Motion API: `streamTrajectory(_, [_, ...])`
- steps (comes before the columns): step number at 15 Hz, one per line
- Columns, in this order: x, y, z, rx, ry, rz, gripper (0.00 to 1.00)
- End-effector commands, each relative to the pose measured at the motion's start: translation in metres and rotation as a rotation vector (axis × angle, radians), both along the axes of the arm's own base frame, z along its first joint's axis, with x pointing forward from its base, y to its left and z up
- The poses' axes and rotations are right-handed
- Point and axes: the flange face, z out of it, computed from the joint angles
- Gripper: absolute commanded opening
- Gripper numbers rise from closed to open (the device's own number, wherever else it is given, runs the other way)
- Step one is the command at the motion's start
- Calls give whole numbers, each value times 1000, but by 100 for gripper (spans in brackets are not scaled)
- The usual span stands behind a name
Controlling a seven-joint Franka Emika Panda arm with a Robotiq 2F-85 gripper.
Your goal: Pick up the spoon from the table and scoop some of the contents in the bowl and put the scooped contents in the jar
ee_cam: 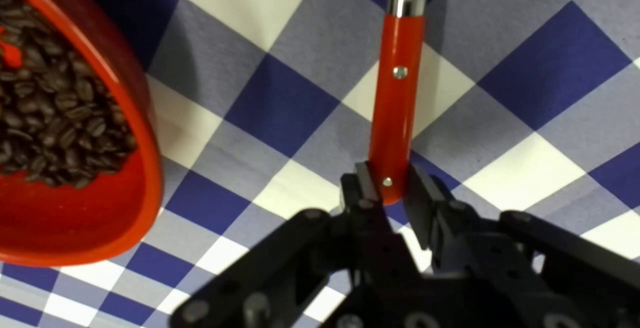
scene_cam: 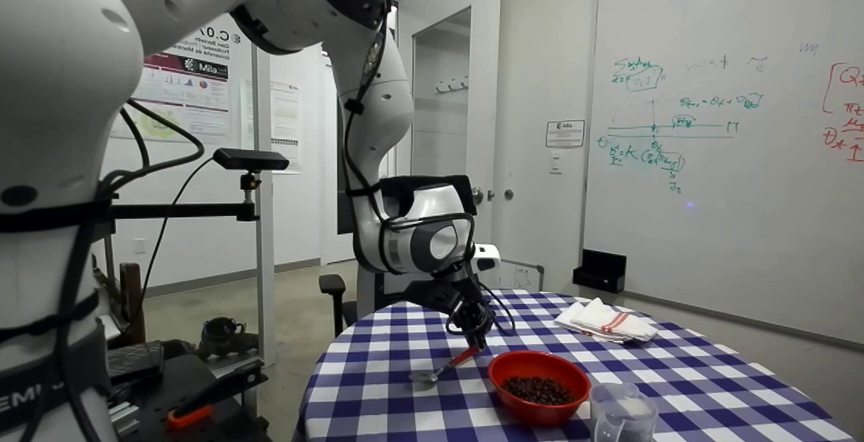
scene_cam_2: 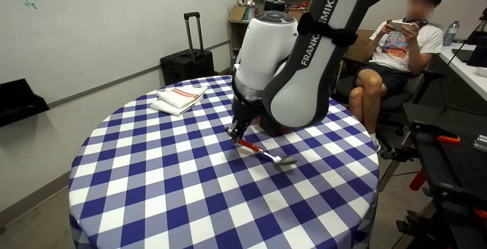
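Nearest, at the wrist view's bottom centre, the black two-fingered gripper is clamped on the butt of the red-handled metal spoon, which runs to the top edge. At far left, the round, glossy red bowl holds dark-brown coffee beans. In an exterior view the small clear jar sits just beside the bowl, lower right, on the round, blue-and-white checked table; contents unclear. “Mila” reads on the maroon-banded poster, upper left; “FRANKA EMIKA”, partly covered, climbs the white robot arm in an exterior view.
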Motion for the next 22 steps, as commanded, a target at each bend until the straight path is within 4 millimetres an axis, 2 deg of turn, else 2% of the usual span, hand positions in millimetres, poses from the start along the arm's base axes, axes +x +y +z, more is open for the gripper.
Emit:
streamTrajectory(1, [6,-1,-4,13,-32,-19,5])
streamTrajectory(2, [6,-2,-5,12,-31,-14,9])
streamTrajectory(3, [5,-2,-6,9,-33,-12,45])
streamTrajectory(4, [5,-3,-6,8,-33,-11,46])
streamTrajectory(5, [5,-4,-6,9,-32,-8,51])
streamTrajectory(8, [5,-5,-2,15,-33,-11,73])
streamTrajectory(11, [4,-16,22,34,0,4,95])
streamTrajectory(13, [1,-29,40,35,19,28,100])
streamTrajectory(15, [-6,-47,60,34,59,62,100])
streamTrajectory(19, [-38,-83,99,47,230,110,100])
streamTrajectory(22, [-71,-106,130,65,350,62,100])
